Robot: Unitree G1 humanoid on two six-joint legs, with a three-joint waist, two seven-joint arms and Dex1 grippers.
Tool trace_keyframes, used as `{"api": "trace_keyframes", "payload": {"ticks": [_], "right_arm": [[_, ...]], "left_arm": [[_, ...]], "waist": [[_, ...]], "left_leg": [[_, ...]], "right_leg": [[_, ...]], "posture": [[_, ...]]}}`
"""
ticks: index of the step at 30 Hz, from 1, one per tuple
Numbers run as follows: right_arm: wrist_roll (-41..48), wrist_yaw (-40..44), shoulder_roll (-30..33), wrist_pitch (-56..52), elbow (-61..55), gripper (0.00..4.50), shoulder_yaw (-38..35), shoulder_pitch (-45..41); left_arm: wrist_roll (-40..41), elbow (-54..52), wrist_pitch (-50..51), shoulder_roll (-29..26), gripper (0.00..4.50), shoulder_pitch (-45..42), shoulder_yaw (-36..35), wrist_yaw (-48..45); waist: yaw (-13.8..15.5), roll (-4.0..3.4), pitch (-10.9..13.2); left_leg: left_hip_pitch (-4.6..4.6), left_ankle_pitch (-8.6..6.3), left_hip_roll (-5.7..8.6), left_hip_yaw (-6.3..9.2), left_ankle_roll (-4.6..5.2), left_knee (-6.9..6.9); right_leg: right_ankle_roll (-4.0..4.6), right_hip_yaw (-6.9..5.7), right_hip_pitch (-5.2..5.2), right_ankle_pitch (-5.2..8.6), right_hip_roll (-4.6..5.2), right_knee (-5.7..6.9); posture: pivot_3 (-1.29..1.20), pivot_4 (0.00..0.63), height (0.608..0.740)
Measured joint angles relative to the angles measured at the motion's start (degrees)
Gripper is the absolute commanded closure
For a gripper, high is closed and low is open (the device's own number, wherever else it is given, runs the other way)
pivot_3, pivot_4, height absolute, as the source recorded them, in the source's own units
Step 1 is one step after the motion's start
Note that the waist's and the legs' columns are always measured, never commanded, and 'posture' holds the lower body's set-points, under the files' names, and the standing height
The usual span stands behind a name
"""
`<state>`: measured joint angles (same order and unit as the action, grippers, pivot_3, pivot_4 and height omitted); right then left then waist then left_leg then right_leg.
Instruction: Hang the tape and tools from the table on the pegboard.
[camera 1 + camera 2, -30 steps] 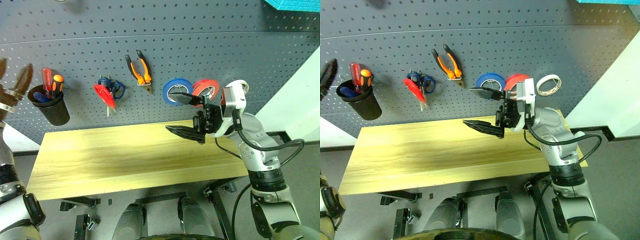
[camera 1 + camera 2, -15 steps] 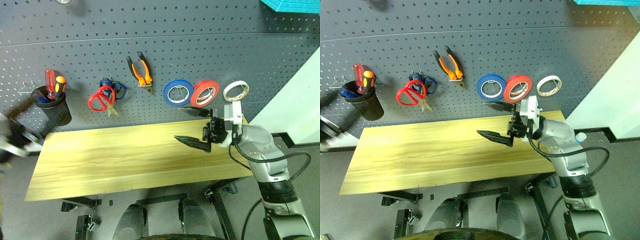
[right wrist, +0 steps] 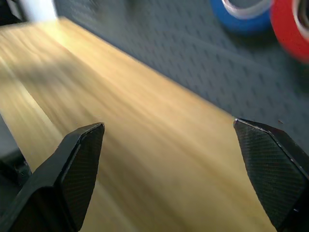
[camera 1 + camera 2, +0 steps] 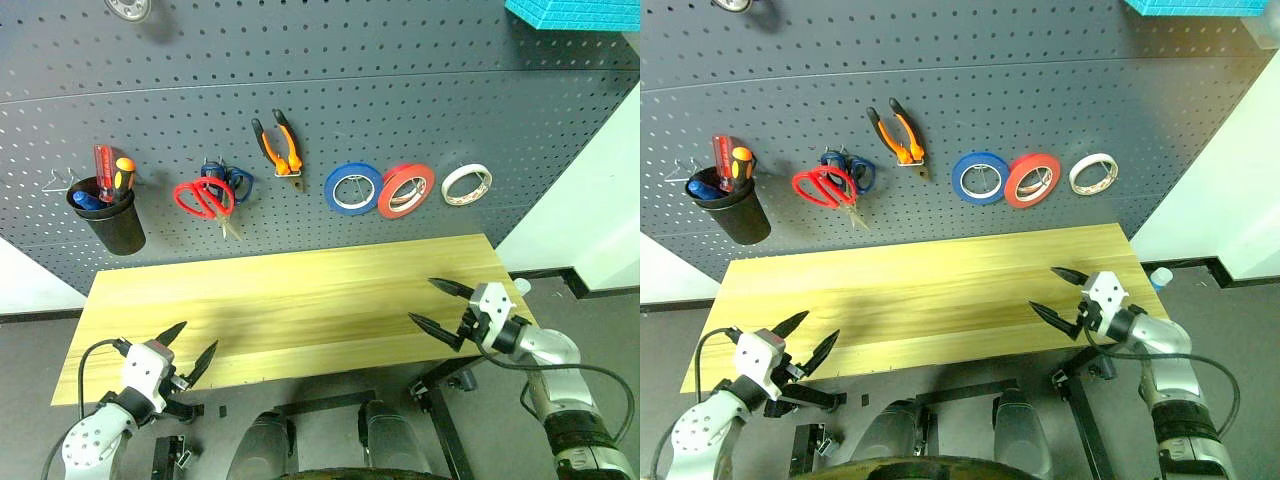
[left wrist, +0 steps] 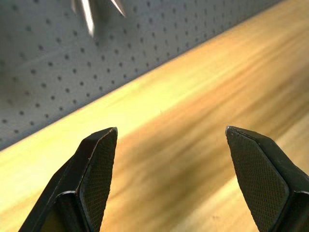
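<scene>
The whitish tape (image 4: pixel 467 184) hangs on the dark grey pegboard (image 4: pixel 400 90), to the right of two bigger rolls. The orange-and-black pliers (image 4: pixel 279 145) and the red-handled scissors (image 4: pixel 205 197) hang on hooks further left. The red-handled screwdriver (image 4: pixel 103 165) stands in a black cup. Nothing lies on the light wood table (image 4: pixel 300 300). My left gripper (image 4: pixel 198 335) is open and empty, low at the table's front left edge. My right gripper (image 4: pixel 422 300) is open and empty over the table's front right corner. In the wrist views the left gripper (image 5: pixel 171 130) and the right gripper (image 3: pixel 169 124) stand wide apart over bare wood.
A blue roll (image 4: pixel 353 187) and a red roll (image 4: pixel 406 189) hang beside the whitish tape. Blue-handled scissors (image 4: pixel 238 182) sit behind the red ones. The black cup (image 4: pixel 108 222) also holds an orange-handled screwdriver (image 4: pixel 123 172). A teal box (image 4: pixel 570 15) juts out at top right.
Both arms have dropped from the pegboard to the table's front edge, the right gripper moving down and right, the left coming in low at the left. The red scissors have settled on their hook.
</scene>
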<state>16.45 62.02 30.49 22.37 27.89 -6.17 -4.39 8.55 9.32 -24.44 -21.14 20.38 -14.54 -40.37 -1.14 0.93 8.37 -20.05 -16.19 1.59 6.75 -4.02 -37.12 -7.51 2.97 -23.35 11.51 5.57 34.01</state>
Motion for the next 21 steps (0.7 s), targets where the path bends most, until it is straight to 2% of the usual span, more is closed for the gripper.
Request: {"api": "trace_keyframes", "payload": {"ticks": [10,15,21], "right_arm": [[-1.52,-0.83,0.09,7.97,11.57,0.00,-1.07,-1.76],[-2.52,-0.94,0.02,10.70,17.76,0.00,-1.06,-3.08],[-2.82,-0.97,-0.17,11.40,19.14,0.00,-1.04,-4.45]], "left_arm": [[-0.67,6.31,-6.24,0.62,0.77,-2.04,2.62,2.53],[-0.81,6.32,-6.75,0.68,0.77,-2.29,4.46,3.52],[-1.25,5.84,-6.85,0.71,0.77,-1.94,5.10,5.07]], "waist": [[-1.22,-0.36,-1.54],[-1.57,-0.51,-2.04],[-2.61,-0.62,-2.55]], "left_leg": [[0.01,-0.01,0.00,-0.03,0.00,0.01],[0.60,-0.03,0.00,-0.07,0.02,0.10],[0.57,-0.08,-0.03,-0.07,0.03,0.05]], "right_leg": [[-0.02,0.02,0.21,0.02,0.00,-0.02],[-0.03,0.07,0.57,0.05,0.00,-0.03],[-0.03,0.00,0.74,0.06,0.00,-0.36]], "posture": [[-0.03,0.034,0.740],[-0.03,0.025,0.740],[-0.03,0.021,0.740]]}}
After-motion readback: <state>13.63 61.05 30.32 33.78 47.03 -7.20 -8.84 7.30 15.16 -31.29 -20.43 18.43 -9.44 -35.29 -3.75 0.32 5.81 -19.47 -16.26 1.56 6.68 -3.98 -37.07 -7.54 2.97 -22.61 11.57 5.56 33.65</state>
